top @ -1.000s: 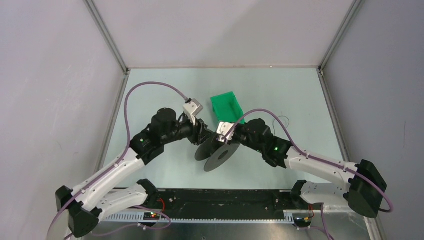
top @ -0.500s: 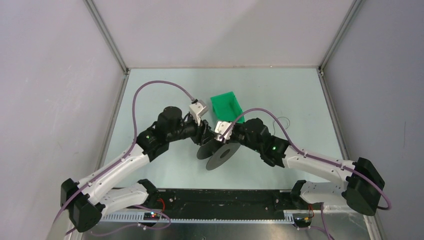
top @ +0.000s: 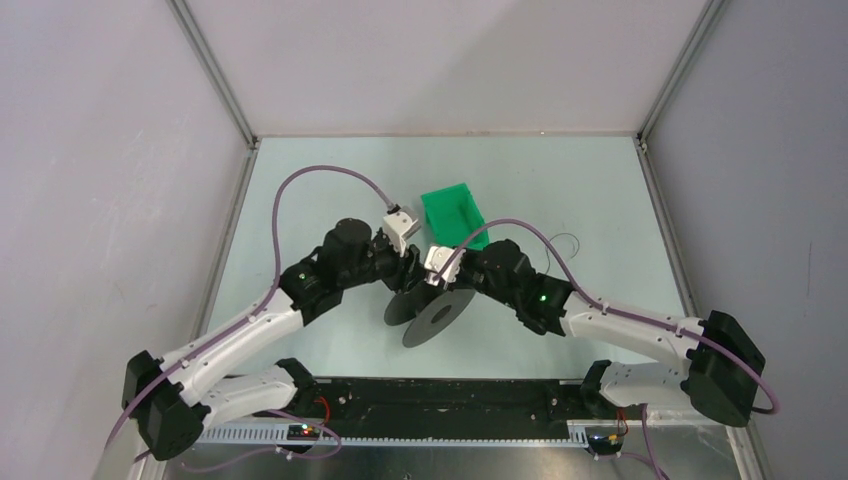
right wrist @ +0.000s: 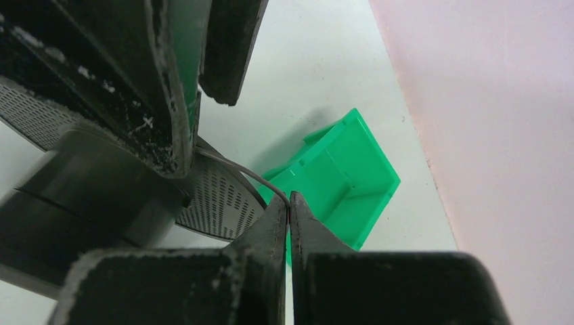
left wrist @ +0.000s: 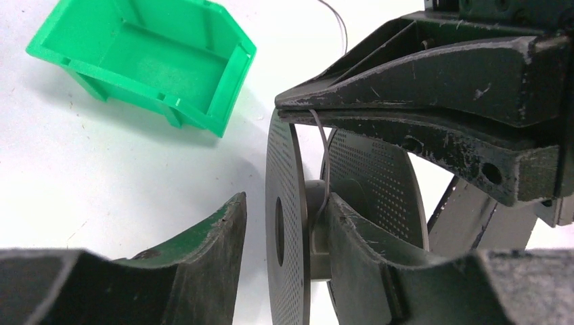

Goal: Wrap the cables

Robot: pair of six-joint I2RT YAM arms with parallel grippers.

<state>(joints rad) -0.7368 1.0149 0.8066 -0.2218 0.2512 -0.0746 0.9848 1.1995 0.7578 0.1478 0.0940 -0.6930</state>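
Note:
A dark grey perforated spool [top: 428,310] stands on edge mid-table between my two grippers. My left gripper [top: 408,283] is open, its jaws astride the spool's near flange [left wrist: 284,223]. One finger [left wrist: 365,250] sits between the flanges against the hub, and a gap shows at the other finger. My right gripper [right wrist: 290,200] is shut on the thin black cable [right wrist: 233,168], which curves from its tips [left wrist: 298,108] down to the hub [left wrist: 317,223]. The cable's loose end curls on the table to the right [top: 565,240].
A green open bin [top: 453,215] lies tilted just behind the grippers and also shows in the left wrist view [left wrist: 145,61] and the right wrist view [right wrist: 338,183]. Purple hoses arch over both arms. Grey walls enclose the table on three sides.
Both grippers and the spool have moved only slightly. The left arm's elbow has swung right. The right gripper stays shut on the cable.

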